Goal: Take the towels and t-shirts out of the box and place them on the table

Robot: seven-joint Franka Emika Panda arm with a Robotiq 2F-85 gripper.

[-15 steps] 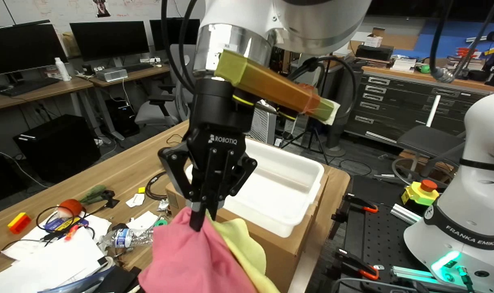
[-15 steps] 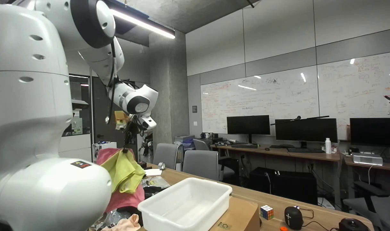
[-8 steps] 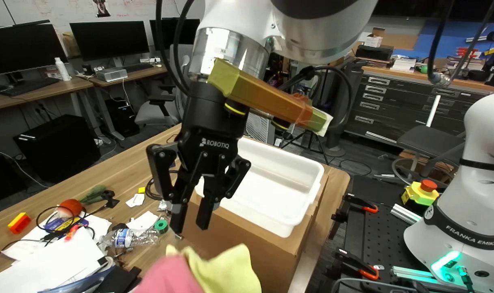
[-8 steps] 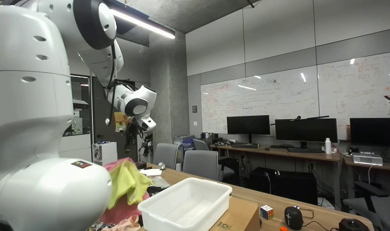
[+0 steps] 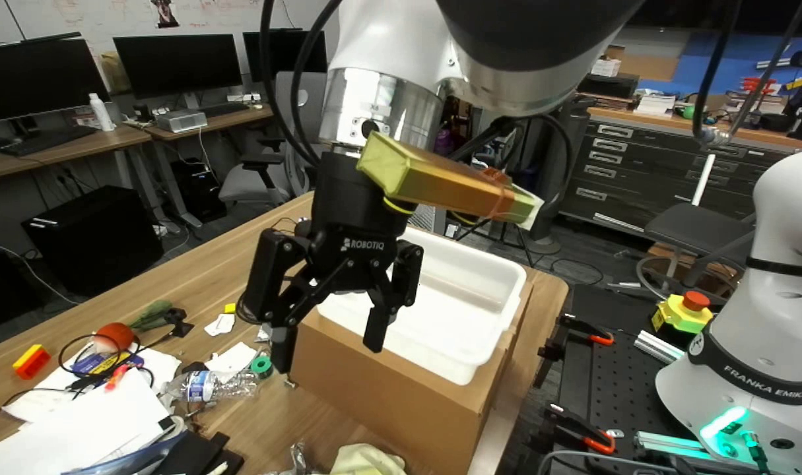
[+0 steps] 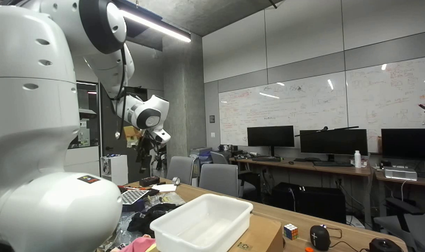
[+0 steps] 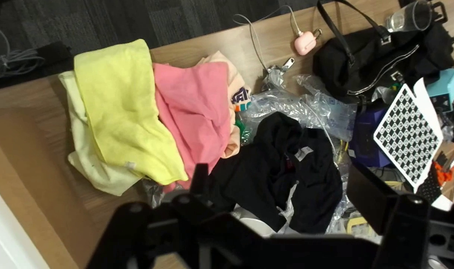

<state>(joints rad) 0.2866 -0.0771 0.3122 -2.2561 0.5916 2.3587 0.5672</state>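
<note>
The wrist view shows a bright yellow towel (image 7: 118, 104) lying over a paler yellow cloth (image 7: 96, 175) on the wooden table (image 7: 241, 41). Beside it lies a pink cloth (image 7: 197, 108), partly over a peach t-shirt (image 7: 232, 74). In an exterior view only a corner of pale yellow cloth (image 5: 367, 458) shows at the bottom edge. My gripper (image 5: 329, 355) stands open above the table, next to the box, its fingers wide apart and nothing between them. The box (image 5: 387, 396) is a white plastic tub standing on a cardboard box; the visible part of its floor is bare.
A black garment (image 7: 271, 168) lies beside the pink cloth, with plastic bags, a black handbag (image 7: 376, 59) and a checkered board (image 7: 410, 138) beyond it. Papers (image 5: 90, 422), a plastic bottle (image 5: 209, 386) and cables clutter the table. A Rubik's cube (image 6: 291, 231) stands near the box.
One second ago the gripper was shut on the pink and yellow cloths, held above the table. It has opened, and the cloths have dropped onto the table.
</note>
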